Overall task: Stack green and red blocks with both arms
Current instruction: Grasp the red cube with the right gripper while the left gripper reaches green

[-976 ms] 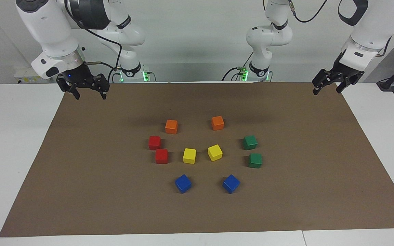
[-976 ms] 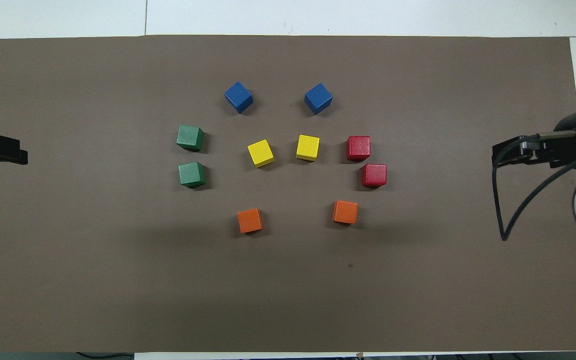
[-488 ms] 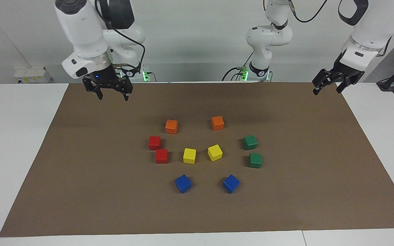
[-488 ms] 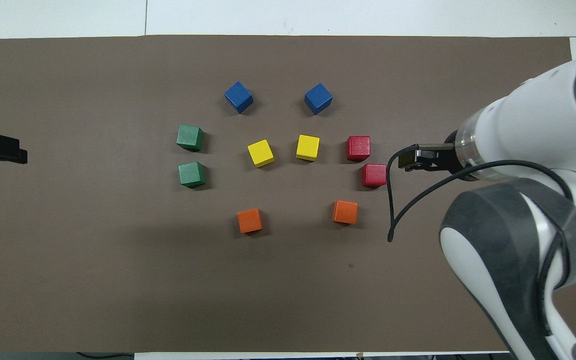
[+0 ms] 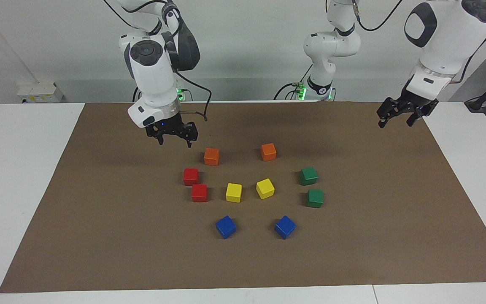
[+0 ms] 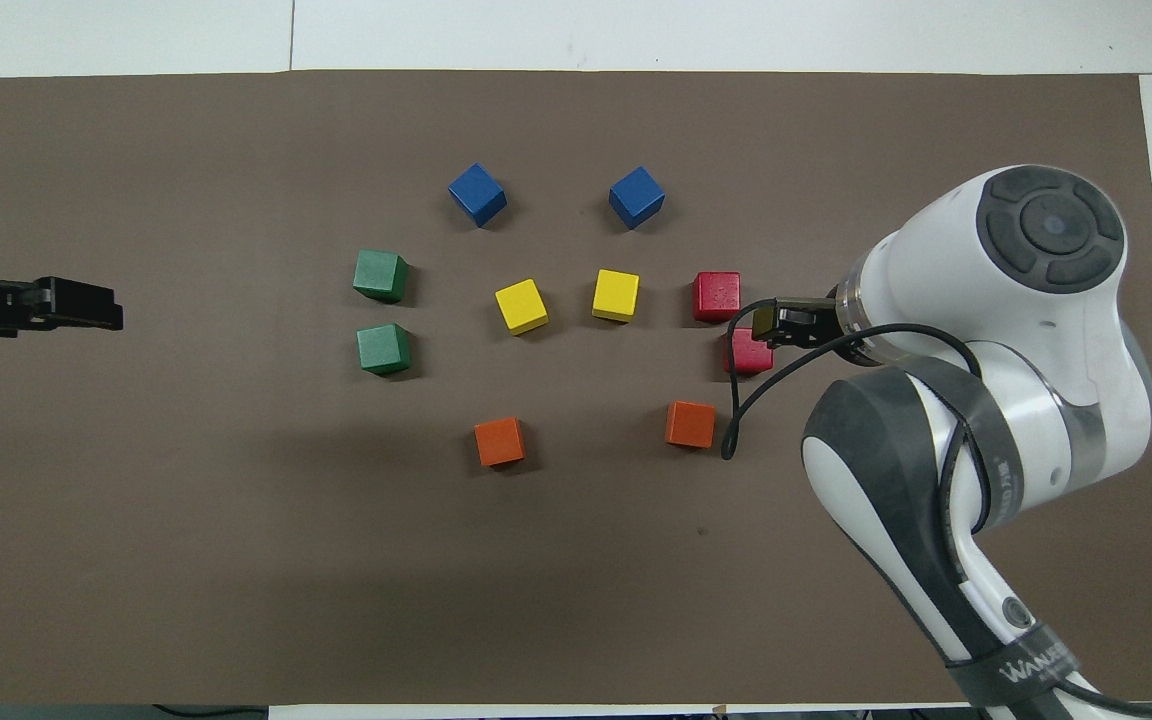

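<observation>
Right gripper (image 5: 174, 142) is up in the air over the brown mat (image 5: 99, 219), jaws spread wide, nothing in them, hanging above bare mat beside the red blocks at the right arm's end. Just past it sit the two red blocks: one (image 5: 190, 176) nearer the robots, the other (image 5: 199, 193) just beside it, farther out, corners close. Mid-mat: two yellow cubes (image 5: 233, 192), two blue cubes (image 5: 225, 226) farthest from the robots, two orange cubes (image 5: 268, 152). Green blocks sit toward the left arm's end, one (image 5: 309, 176) nearer the robots, one (image 5: 315, 198) farther, apart, none stacked. Left gripper (image 5: 395, 120) is over the mat's left end, jaws wide, empty.
</observation>
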`<state>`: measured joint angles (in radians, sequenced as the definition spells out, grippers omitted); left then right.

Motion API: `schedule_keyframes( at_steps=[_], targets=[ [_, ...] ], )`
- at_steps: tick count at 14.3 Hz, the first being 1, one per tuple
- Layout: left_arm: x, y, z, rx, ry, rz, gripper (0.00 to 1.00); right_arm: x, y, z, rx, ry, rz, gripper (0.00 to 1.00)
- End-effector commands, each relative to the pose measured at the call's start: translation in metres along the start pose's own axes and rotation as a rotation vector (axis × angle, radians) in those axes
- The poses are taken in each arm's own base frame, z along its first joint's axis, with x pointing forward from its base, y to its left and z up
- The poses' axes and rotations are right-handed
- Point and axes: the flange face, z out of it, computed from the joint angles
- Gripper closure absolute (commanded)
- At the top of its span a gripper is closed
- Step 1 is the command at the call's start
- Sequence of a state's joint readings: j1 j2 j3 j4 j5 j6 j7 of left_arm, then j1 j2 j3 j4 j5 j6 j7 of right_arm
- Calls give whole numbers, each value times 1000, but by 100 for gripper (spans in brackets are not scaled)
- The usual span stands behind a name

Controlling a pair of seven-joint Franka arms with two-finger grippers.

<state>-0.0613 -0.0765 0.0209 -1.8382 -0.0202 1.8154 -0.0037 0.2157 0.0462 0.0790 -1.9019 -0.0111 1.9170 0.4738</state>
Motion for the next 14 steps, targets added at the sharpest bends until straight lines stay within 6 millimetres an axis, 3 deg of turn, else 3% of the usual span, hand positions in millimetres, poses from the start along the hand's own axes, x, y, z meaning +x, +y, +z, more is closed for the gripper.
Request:
schedule_keyframes(
  at_steps=[1, 4, 6, 14],
  targets=[
    [-18, 32, 36, 6, 8, 66, 0, -14, 8, 13, 6, 8, 45, 0],
    [-19, 69, 84, 2, 12, 111, 0, -12, 9, 26, 16, 26, 49, 0],
    [-16, 80, 97, 2, 8, 122, 0, -5, 6, 33, 32, 49, 54, 0],
    [-19, 110, 103, -2, 9, 162, 0, 6, 1, 81, 48, 60, 62, 0]
  ],
)
